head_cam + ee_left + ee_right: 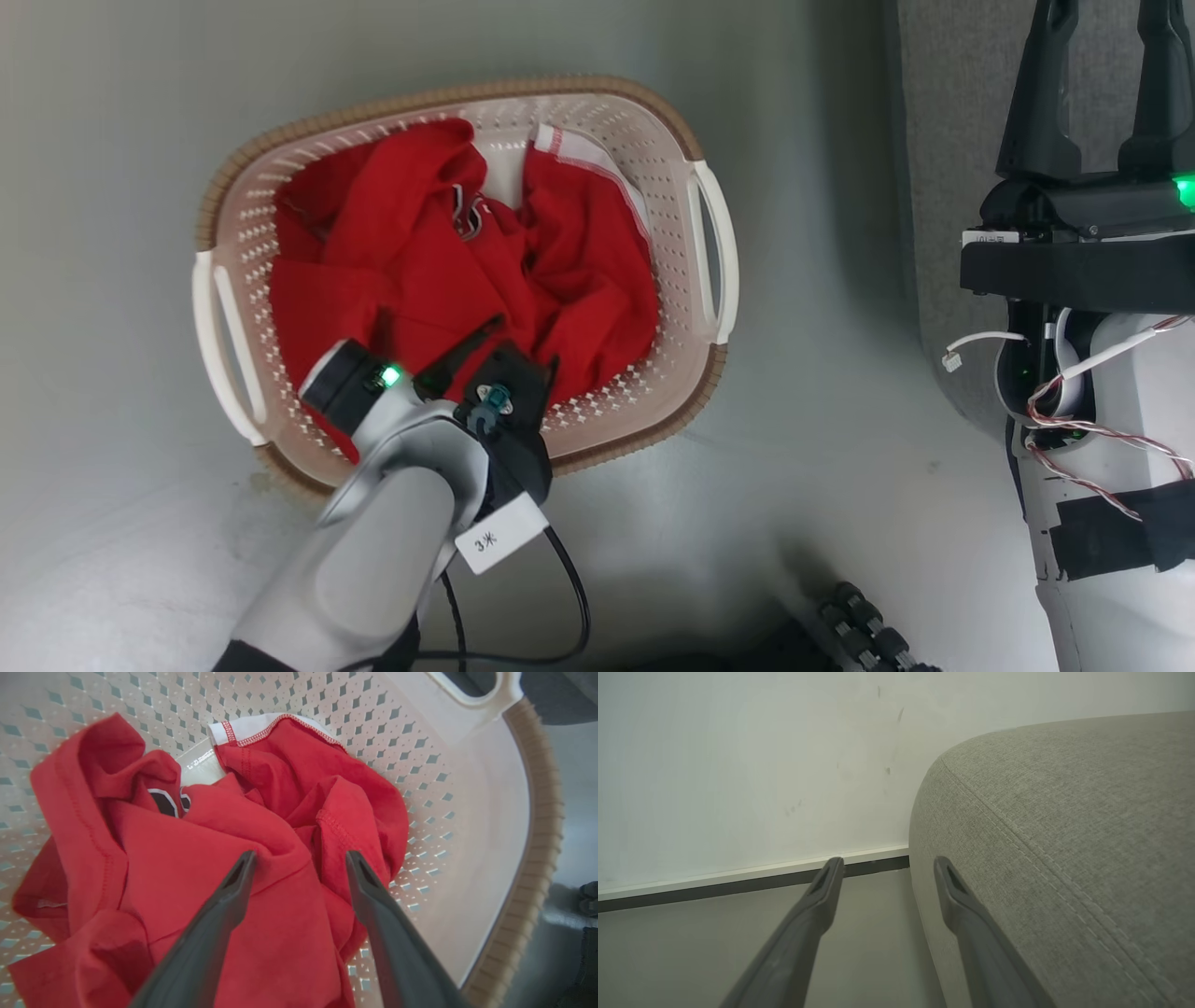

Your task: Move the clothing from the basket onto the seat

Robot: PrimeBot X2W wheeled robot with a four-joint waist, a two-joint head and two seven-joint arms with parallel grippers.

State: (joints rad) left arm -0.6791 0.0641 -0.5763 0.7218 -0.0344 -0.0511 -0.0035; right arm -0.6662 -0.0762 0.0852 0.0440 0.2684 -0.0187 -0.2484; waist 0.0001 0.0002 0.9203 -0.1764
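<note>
Over the basket [448, 93], the left gripper [299, 856] hovers spread above the clothing [401, 271], none grasped or on the seat [1064, 812] at right yet; the right gripper [886, 861] idles, also spread.

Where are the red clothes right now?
The red clothing lies crumpled inside the cream laundry basket on the floor, left of centre in the head view, with the left gripper, fingers open, reaching down at it.

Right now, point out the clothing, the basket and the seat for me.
clothing [210, 830]: left wrist view, middle of the red heap.
basket [616, 401]: head view, perforated near wall.
seat [1064, 835]: right wrist view, grey upholstered surface.
</note>
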